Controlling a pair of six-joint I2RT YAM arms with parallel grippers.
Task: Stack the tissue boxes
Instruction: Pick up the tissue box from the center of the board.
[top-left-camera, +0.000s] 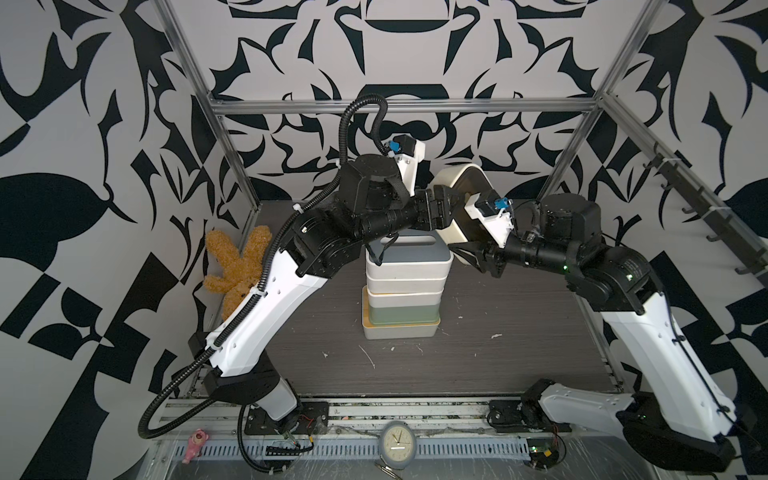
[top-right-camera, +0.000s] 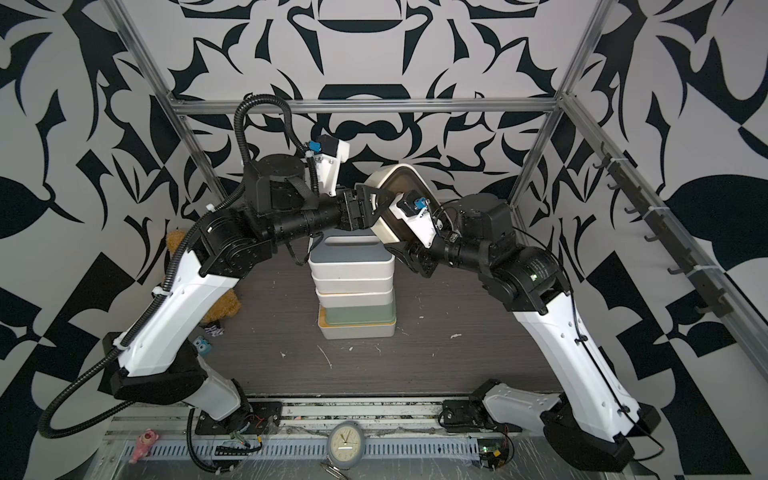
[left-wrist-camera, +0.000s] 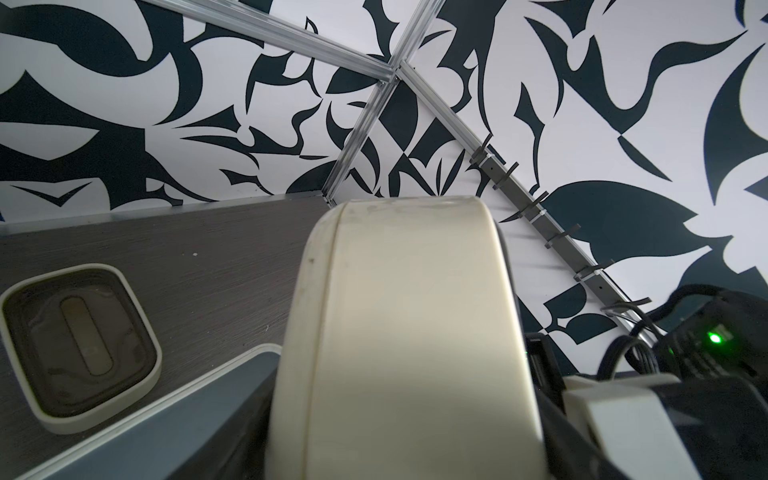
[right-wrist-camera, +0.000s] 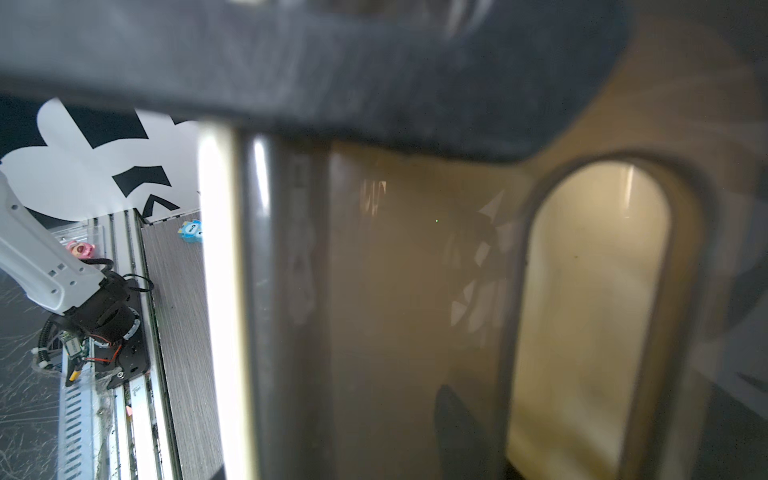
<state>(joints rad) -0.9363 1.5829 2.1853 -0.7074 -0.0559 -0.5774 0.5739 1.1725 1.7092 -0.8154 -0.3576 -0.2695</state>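
In a top view both arms bend in from the sides and meet high over the stack of boxes (top-left-camera: 401, 291) on the table (top-left-camera: 519, 353); the print on the right arm (top-left-camera: 640, 332) is too small to read. The left gripper (top-left-camera: 451, 205) has its fingers pressed on the cream box (top-left-camera: 449, 174), which hangs tipped on its edge just above the stack. The right gripper (top-left-camera: 465, 254) is at the box's low end, but I cannot tell if its fingers pinch it.
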